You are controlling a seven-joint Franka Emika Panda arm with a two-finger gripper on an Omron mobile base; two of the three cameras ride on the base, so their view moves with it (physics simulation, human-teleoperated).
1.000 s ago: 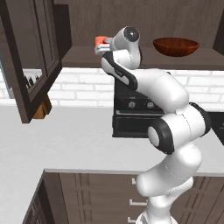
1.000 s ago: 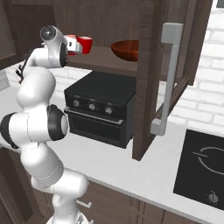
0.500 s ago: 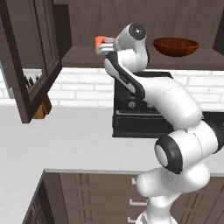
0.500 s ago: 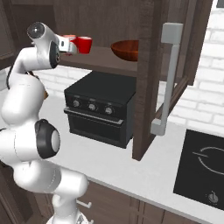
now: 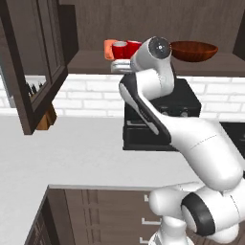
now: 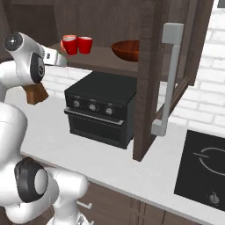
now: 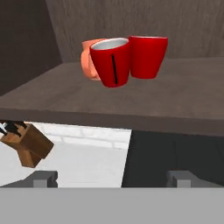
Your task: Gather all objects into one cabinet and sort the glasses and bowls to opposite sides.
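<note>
The gripper (image 7: 113,177) is standing released, its two fingertips (image 7: 43,178) spread wide with nothing between them, sitting just below the front edge of the cabinet (image 5: 91,62) shelf. On that shelf three cups are crowding together at one side: the nearer red cup (image 7: 110,61) is leaning against the second red cup (image 7: 148,56), and the salmon-orange cup (image 7: 89,59) is pressing in behind them. The reddish-brown bowl (image 6: 127,49) is resting well apart on the shelf's other side. Below, a black oven (image 6: 101,107) is sitting on the white counter (image 5: 62,153), with a wooden knife block (image 7: 27,143) near it.
</note>
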